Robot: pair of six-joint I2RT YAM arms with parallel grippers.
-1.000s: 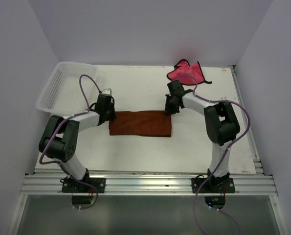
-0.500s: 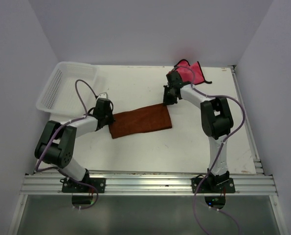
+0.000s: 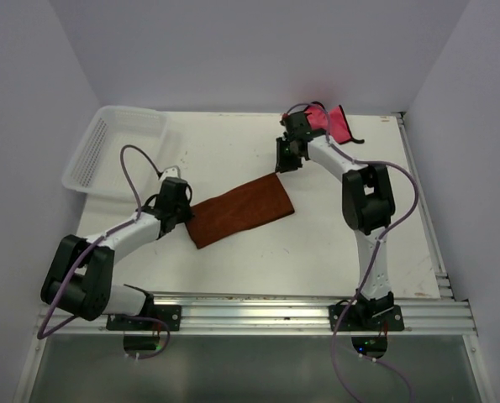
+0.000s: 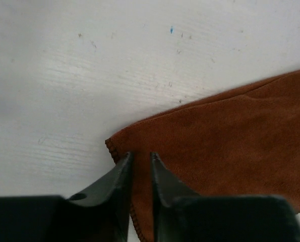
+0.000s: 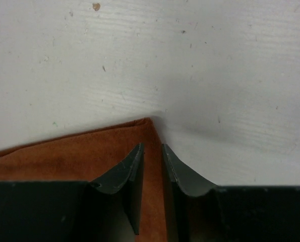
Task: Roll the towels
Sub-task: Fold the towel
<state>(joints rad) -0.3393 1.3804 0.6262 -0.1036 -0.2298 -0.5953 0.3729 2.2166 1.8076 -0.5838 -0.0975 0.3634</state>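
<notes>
The rust-brown towel [image 3: 241,208] lies flat and slanted on the white table, its right end farther back. My left gripper [image 3: 180,213] is at its far-left corner. In the left wrist view the fingertips [image 4: 139,155] stand a little apart over the towel [image 4: 230,136], just inside the stitched corner. My right gripper [image 3: 284,163] is at the far-right corner. Its jaws [image 5: 152,145] are also slightly apart above the cloth [image 5: 64,156], whose corner tip lies just beyond them. The pink-red towel [image 3: 329,122] sits crumpled at the back, partly hidden by the right arm.
A white mesh basket [image 3: 107,147] stands at the back left, tilted against the wall. White walls close the table on three sides. A metal rail [image 3: 250,315] runs along the near edge by the arm bases.
The brown towel has swung: its right end was carried back and its left end pulled nearer. Both grippers, shut before, now have their jaws slightly apart at the corners.
</notes>
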